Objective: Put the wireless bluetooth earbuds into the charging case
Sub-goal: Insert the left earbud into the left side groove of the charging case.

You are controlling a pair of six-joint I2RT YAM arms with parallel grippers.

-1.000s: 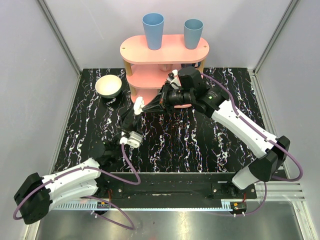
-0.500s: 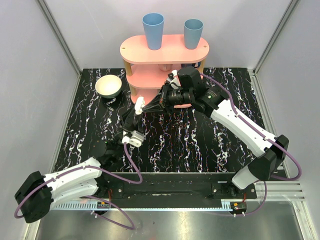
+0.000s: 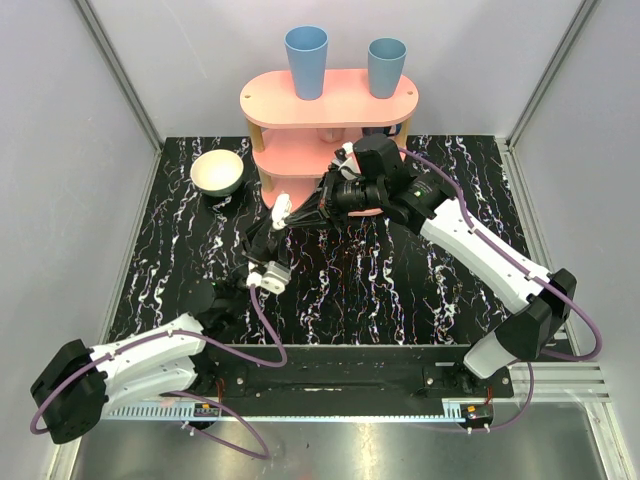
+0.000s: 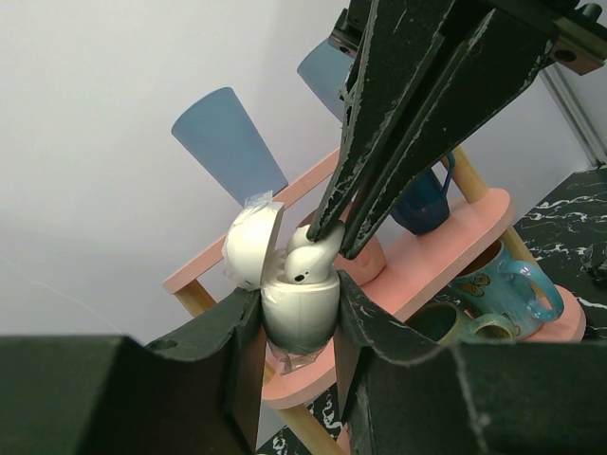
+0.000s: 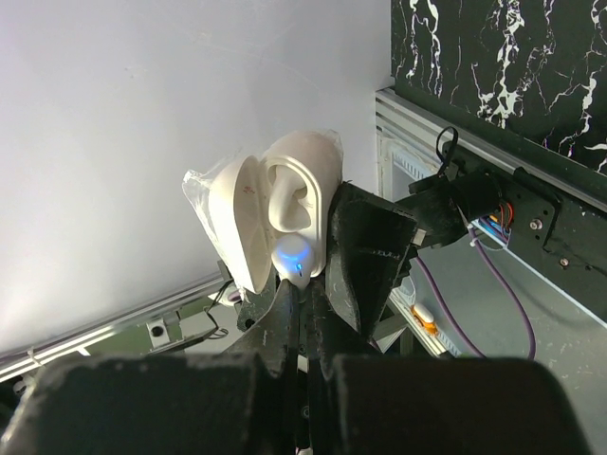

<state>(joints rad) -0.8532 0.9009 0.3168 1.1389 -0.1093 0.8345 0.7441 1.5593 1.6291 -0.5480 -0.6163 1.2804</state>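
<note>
Earbud, pinched by the right tool, sits at the open case's mouth, in line with that tool; left tool clamps the case.

Pink tiered shelf at back of black marbled table. Two blue cups upright on top tier, apart. Cream bowl on table, left of shelf. Teal mug and dark blue mug on lower tiers.

Top view looks down from behind; both wrist views face the charging case close-up.
</note>
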